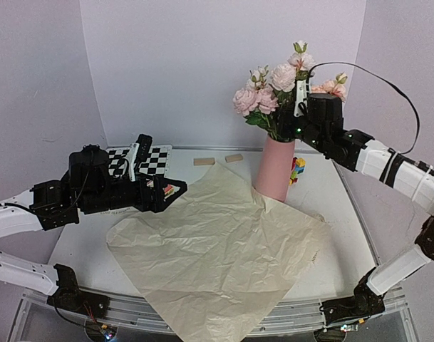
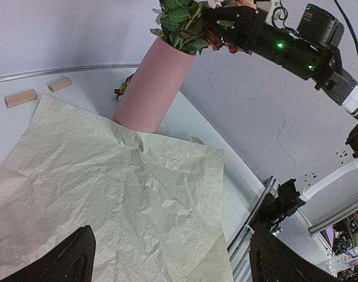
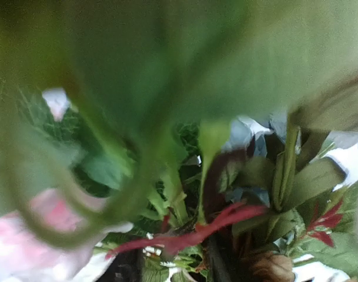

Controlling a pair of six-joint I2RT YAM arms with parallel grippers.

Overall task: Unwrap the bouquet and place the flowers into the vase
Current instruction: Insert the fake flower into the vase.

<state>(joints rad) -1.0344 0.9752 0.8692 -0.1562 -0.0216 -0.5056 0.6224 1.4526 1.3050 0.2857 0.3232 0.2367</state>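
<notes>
- Standing in one pink vase was one bunch of flowers.
- One paper sheet lay flat, touching the vase's base.
- Two wooden blocks lay behind it.
- Left gripper hovered, jaws spread; right gripper sat among the flowers, grip unreadable.

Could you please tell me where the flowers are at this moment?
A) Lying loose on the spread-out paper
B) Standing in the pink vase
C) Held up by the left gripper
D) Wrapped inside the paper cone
B: the flowers stand upright with their stems down in the mouth of the pink vase, while the paper lies opened out flat with nothing on it.
</notes>
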